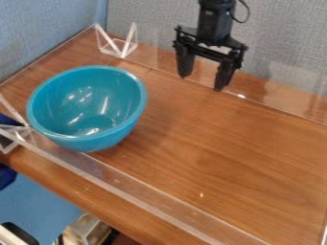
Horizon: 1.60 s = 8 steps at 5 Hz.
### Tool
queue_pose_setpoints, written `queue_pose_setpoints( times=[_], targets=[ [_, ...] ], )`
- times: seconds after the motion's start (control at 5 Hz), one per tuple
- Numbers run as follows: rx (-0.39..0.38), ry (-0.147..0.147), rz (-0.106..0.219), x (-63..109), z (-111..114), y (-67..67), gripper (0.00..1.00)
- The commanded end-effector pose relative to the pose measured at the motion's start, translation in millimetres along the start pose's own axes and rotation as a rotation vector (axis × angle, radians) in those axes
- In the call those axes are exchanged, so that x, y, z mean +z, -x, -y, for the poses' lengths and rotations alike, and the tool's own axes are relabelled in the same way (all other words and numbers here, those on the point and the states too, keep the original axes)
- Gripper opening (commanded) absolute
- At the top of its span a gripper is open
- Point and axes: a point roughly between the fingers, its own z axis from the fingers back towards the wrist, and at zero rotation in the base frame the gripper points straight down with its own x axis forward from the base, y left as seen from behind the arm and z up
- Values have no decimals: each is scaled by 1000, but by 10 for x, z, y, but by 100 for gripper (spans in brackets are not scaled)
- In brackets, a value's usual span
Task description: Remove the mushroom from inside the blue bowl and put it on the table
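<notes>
The blue bowl [86, 108] sits near the table's [217, 144] left edge, with no mushroom visible inside. The black gripper [208, 75] hangs by the far edge, well apart from the bowl, jaws spread wide and empty.

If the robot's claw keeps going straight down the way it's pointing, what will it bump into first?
Probably just the bare wooden table. The open gripper points down at the back, well to the right of the blue bowl, though depth is hard to judge.
</notes>
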Motion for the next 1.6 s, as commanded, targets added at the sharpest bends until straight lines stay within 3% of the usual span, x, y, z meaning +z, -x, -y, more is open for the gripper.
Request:
queue_pose_setpoints(
  times=[0.0, 0.2, 0.6, 1.2, 1.4],
  targets=[
    [-51, -10, 83, 93, 123, -365, 100],
    [-87, -16, 95, -47, 227, -607, 100],
    [26, -25, 123, -30, 344, -601, 100],
    [233, -21, 179, -86, 282, -588, 100],
    [287, -4, 208, 94, 225, -572, 100]
  ],
)
